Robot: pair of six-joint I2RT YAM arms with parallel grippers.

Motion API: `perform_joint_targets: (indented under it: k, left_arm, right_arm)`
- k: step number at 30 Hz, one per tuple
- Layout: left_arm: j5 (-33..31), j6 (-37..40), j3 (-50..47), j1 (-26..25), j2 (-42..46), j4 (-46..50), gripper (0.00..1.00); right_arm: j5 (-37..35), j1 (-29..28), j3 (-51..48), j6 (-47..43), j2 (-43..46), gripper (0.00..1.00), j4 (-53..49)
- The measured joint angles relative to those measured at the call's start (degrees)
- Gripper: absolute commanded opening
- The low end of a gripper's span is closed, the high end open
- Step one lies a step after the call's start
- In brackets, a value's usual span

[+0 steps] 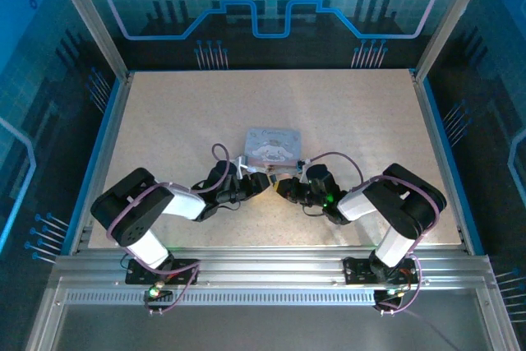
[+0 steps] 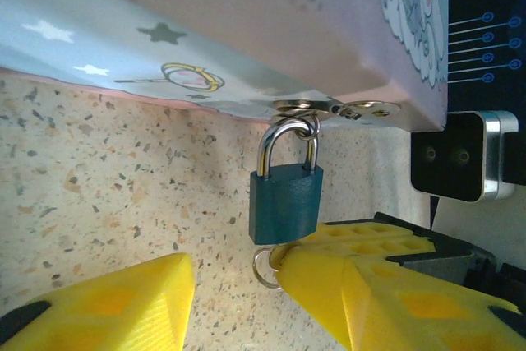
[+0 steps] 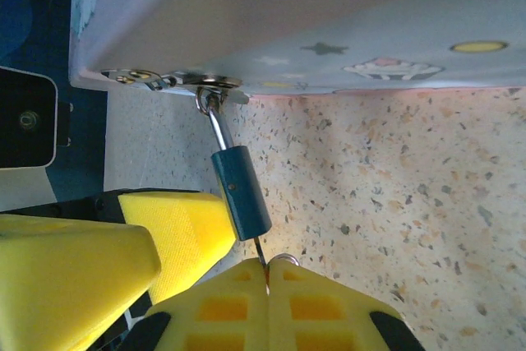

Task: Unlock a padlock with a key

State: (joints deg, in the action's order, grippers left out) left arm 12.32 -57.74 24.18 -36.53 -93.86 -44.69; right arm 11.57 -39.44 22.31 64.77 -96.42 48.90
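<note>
A small teal padlock (image 2: 284, 201) hangs by its silver shackle (image 2: 286, 141) from the hasp of the lavender tin box (image 2: 246, 22). Both shackle legs sit in the body. In the right wrist view the padlock (image 3: 241, 191) is edge-on, and the thin key (image 3: 260, 251) enters its underside. My right gripper (image 3: 267, 279) is shut on the key. The key's ring (image 2: 265, 269) pokes out beside its fingertips. My left gripper (image 2: 234, 289) is open just short of the padlock, one yellow finger (image 2: 107, 302) on each side, touching nothing. Both grippers meet in front of the box (image 1: 273, 144).
The tin box (image 3: 312, 14) lies on the speckled table (image 2: 99, 170) and blocks the way beyond the padlock. The left gripper's padded finger (image 3: 177, 232) stands close beside the padlock. The right wrist's black camera block (image 2: 464, 154) is near on the right.
</note>
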Motion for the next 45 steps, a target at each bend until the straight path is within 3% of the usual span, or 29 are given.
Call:
perform_joint_targets:
  k: [10, 23, 31, 40, 45]
  left_arm:
    - [-0.3, -4.6, 0.1, 0.2, -6.2, -9.6, 0.40]
    - [-1.6, -9.4, 1.2, 0.5, -13.4, -20.3, 0.36]
    - [-1.6, -11.0, 1.6, 0.6, -14.9, -23.2, 0.24]
    - [-1.7, -11.2, 1.6, 0.6, -14.9, -23.1, 0.10]
    - [-1.6, -11.3, 1.6, 0.4, -14.6, -23.0, 0.07]
  right_arm:
    - [0.5, 0.0, 1.0, 0.7, 0.0, 0.04, -0.9]
    - [-0.7, 0.0, 1.4, 1.3, -0.2, 0.04, -0.8]
    - [-1.2, 0.1, 2.1, 1.9, -0.7, 0.06, -0.7]
    - [-0.9, 0.6, 2.2, 2.4, -0.8, 0.14, -0.9]
    - [0.0, 0.5, 2.1, 0.8, 1.8, 0.28, -4.0]
